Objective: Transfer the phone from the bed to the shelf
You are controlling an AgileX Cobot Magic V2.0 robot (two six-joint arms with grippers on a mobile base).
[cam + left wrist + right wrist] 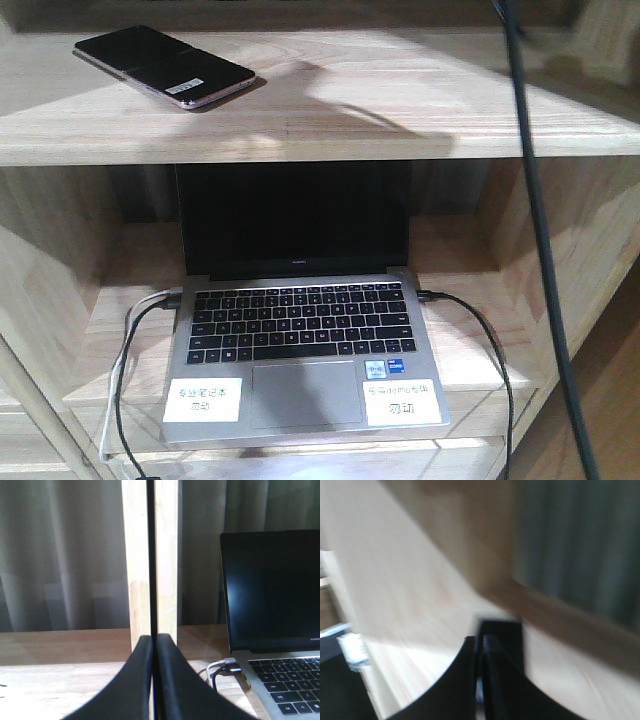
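The flat glossy black phone with a pinkish-gold rim lies on the pale grained-wood shelf, above the grey laptop. It looks light, stiff and slippery (best gripped across its long edges). Left tool and right tool are both closed together, empty.

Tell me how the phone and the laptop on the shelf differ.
The phone lies flat on the upper board of the shelf; the laptop sits on the board below, its screen raised. The phone is much smaller than the laptop. The laptop has cables plugged into both sides; the phone has none. The phone's rim looks pinkish, the laptop's body grey. Both have dark, unlit screens.
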